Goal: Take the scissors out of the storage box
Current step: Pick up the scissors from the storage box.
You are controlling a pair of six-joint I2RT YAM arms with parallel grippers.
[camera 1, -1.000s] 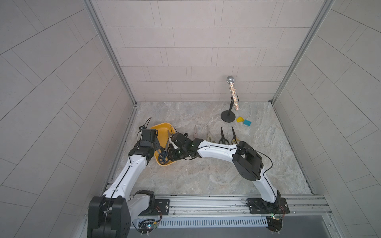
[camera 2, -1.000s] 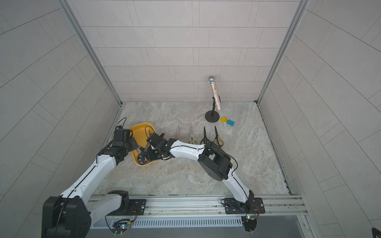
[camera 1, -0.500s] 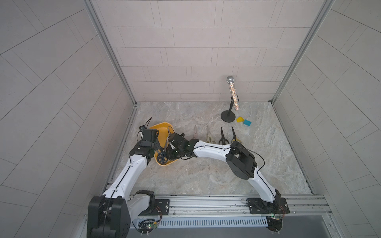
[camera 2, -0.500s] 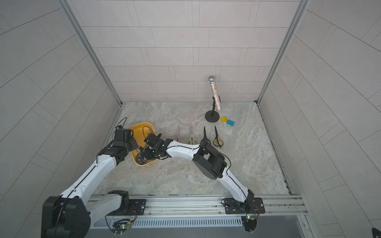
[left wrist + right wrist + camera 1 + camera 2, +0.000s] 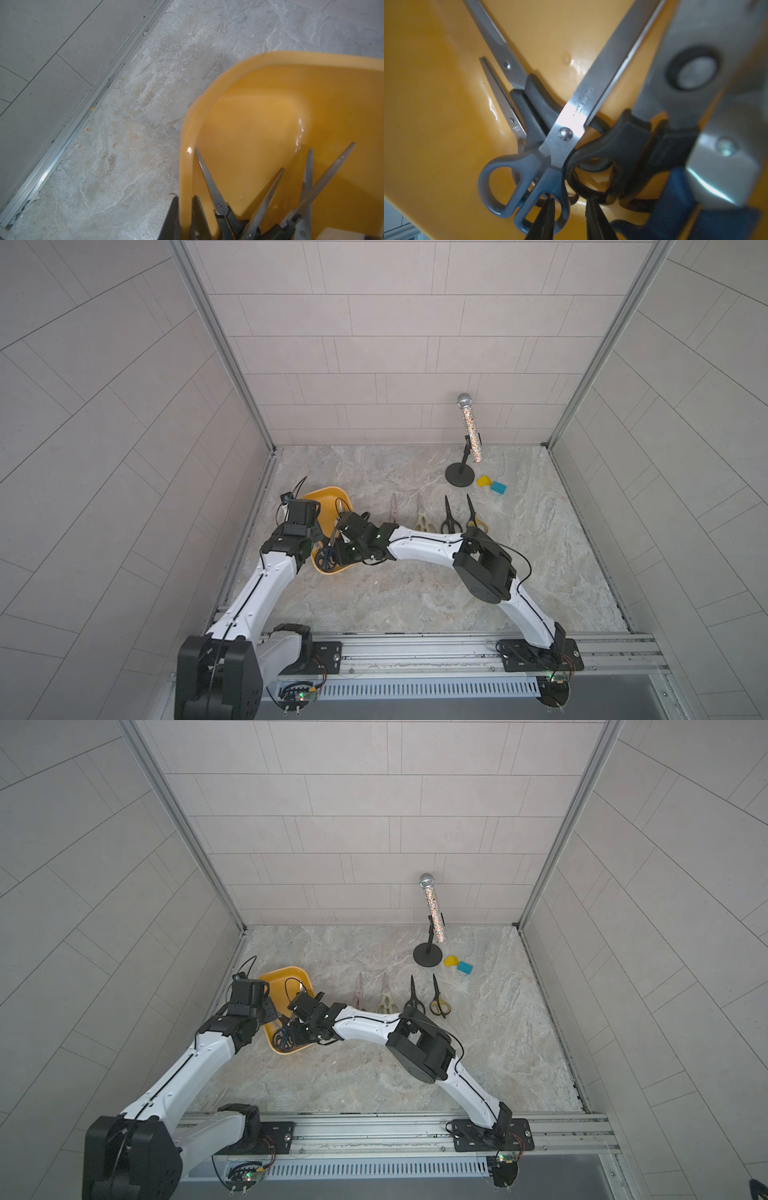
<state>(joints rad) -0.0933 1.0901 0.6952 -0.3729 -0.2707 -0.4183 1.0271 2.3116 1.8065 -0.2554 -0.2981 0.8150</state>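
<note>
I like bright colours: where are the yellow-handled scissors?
In both top views the yellow-handled scissors lie at the right end of the row, beside a black pair, near the blue block.

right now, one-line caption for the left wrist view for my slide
Left gripper shut on the storage box rim, with scissors blades fanned out inside it.

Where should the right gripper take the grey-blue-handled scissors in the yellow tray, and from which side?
Take the grey-blue-handled scissors by the rim of a handle loop, one finger inside it, coming down at the handle end. They lie across the black-handled scissors in the yellow tray, so the loop is free, thicker than the flat blades, and ahead of the right gripper.
</note>
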